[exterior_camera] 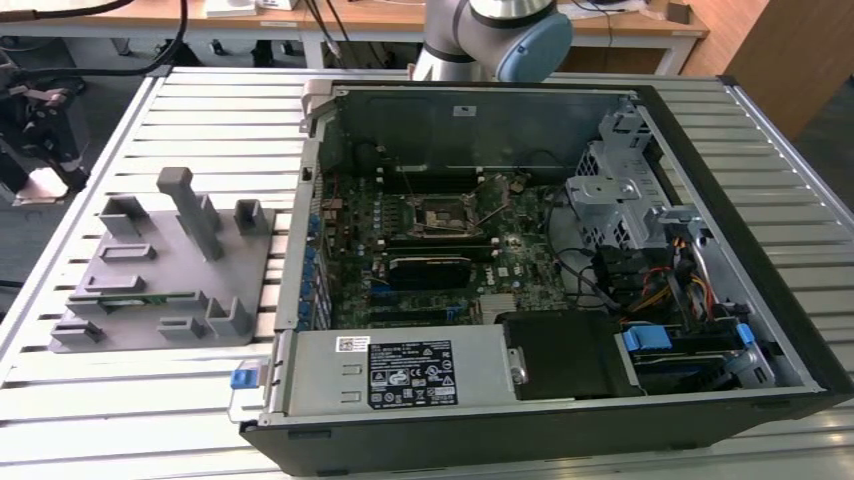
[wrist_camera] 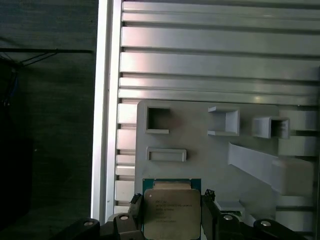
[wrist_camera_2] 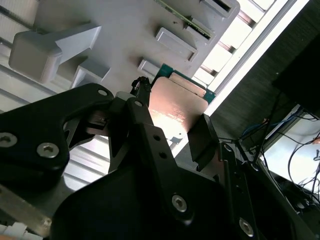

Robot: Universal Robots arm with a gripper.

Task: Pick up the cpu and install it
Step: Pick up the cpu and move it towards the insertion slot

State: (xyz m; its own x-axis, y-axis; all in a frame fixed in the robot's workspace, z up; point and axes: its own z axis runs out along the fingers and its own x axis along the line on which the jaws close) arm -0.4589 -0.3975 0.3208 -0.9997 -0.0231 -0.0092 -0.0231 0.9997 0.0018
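Silver-grey metal caps the cpu, clamped by two opposite edges in your gripper over the grey fixture, which lies at 9 o'clock of the computer case in the exterior view. Judge it light, stiff, slick-topped and fragile underneath; hold only those edges.

Table: pale metal slats with a white edge rail.
Desk: wooden top on a pale frame, behind the table.
Wooden panel: at the exterior view's right.
Floor: dark grey.
Cables: blue and black, beyond the table edge.
Light: even, indoor.
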